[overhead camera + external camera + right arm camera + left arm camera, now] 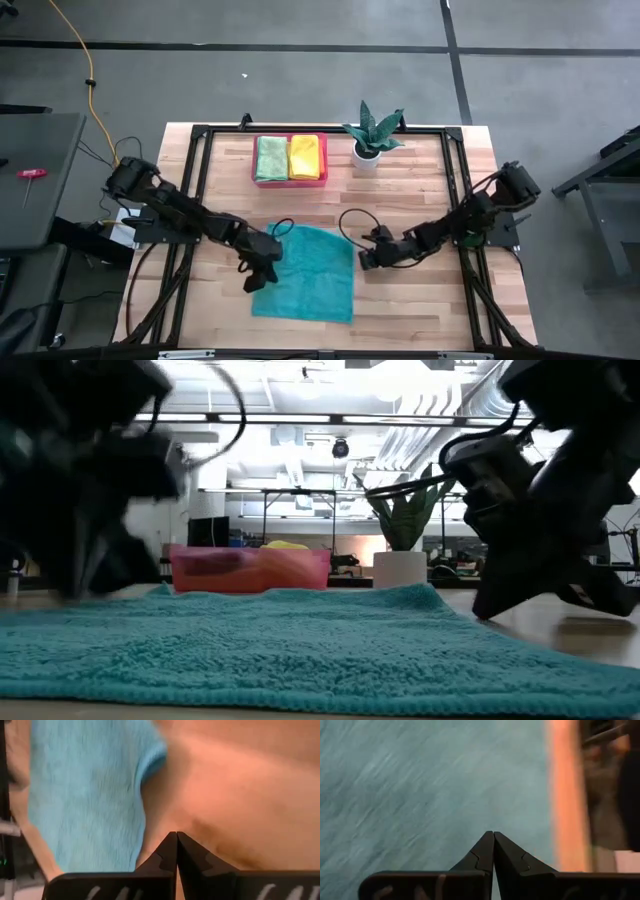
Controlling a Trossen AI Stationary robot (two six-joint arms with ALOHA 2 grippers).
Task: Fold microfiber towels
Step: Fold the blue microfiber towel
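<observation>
A teal microfiber towel (305, 272) lies spread flat on the wooden table, a little nearer the front edge. My left gripper (257, 279) is shut at the towel's left edge, and in its wrist view the shut tips (493, 834) point at the teal pile (420, 795). My right gripper (366, 258) is shut just off the towel's right edge, over bare wood (240, 795), with the towel's corner (150, 755) ahead of it. A green towel (271, 157) and a yellow one (305, 157) lie folded in the pink tray (290, 181). My left gripper's shut tips stand low over the towel's left edge, slanting down from the table's left. I cannot tell whether they touch it. My right gripper's shut tips slant down from the right, close to the bare wood beside the towel. I cannot tell whether they touch anything.
The pink tray stands at the back centre, and in the low view it shows behind the towel (250, 570). A potted plant in a white pot (368, 140) stands to its right. A black frame (200, 180) runs along the table's sides. Cables (345, 218) loop behind the towel.
</observation>
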